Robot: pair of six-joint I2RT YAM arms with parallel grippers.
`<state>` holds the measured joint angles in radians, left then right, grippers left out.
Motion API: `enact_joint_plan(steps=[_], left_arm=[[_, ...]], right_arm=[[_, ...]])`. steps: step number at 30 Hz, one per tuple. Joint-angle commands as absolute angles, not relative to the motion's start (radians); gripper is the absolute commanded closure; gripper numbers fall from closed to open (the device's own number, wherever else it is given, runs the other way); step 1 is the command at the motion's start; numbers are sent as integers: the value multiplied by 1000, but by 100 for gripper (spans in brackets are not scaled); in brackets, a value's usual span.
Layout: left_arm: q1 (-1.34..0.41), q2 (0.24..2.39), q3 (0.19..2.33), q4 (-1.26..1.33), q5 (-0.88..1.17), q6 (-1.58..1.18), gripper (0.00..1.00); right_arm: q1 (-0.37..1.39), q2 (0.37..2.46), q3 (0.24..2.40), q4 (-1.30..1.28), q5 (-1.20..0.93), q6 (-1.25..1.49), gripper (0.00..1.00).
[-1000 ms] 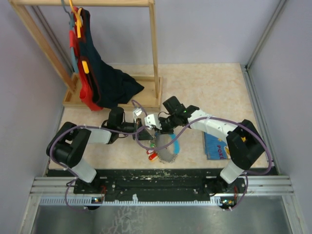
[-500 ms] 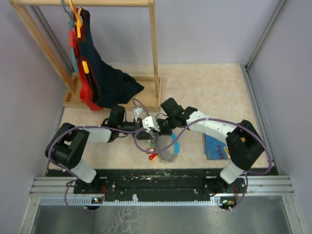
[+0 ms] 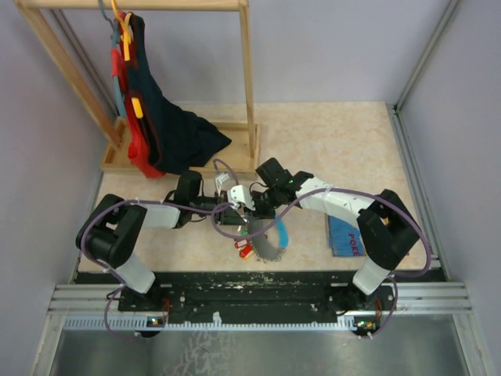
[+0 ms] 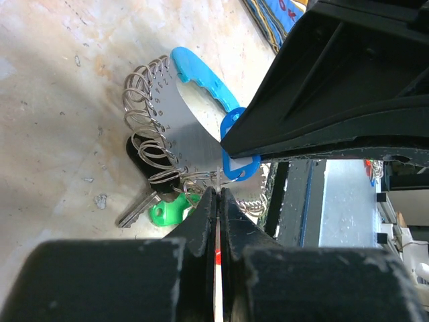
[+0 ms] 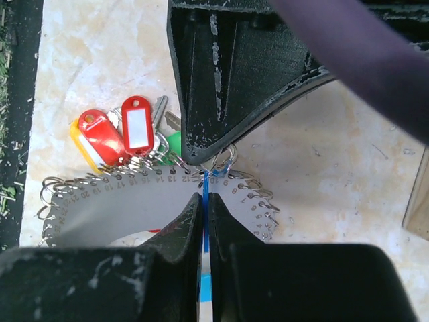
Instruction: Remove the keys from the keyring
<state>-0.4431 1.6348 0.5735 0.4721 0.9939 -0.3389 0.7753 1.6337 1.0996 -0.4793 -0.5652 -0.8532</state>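
Pale marbled table (image 3: pixel 344 149): the step in hand looked like working one key off the keyring, just left of the picture book (image 3: pixel 344 235).
Left of the book the keyring (image 3: pixel 268 247), a grey numbered plate fringed with wire rings, lay flat. The left gripper (image 4: pixel 218 194) was pinched shut, apparently on a ring of the keyring, tip to tip with the right gripper (image 5: pixel 204 198), which was clamped on a blue key tag (image 4: pixel 240 144). The other keys (image 5: pixel 110 137) lay on the side away from the book. The next move probably called for threading the tag round the coil.
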Motion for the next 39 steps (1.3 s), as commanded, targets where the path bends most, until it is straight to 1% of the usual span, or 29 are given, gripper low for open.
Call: enact_joint_plan(steps=[1,6,14,20,28,34,39], left_arm=[[-445,1656,591,478,982,-304,100],[-445,1654,589,474,985,-291,100],[-444,1681,585,494,997,-317,100],[-443,1701,573,566,1008,-373,100],[-437,1729,559,639,1003,-422,100],[-435,1736,547,653,988,-420,100],[-433,1741,528,680,972,-404,100]], right_arm=[[783,1643,1156,-472,-558,-832,96],[784,1638,1127,-443,-471,-862,95],[803,1622,1124,-431,-429,-868,94],[830,1619,1130,-445,-435,-872,93],[835,1629,1160,-462,-464,-811,93],[841,1643,1171,-462,-426,-777,95],[854,1693,1218,-528,-477,-754,93]])
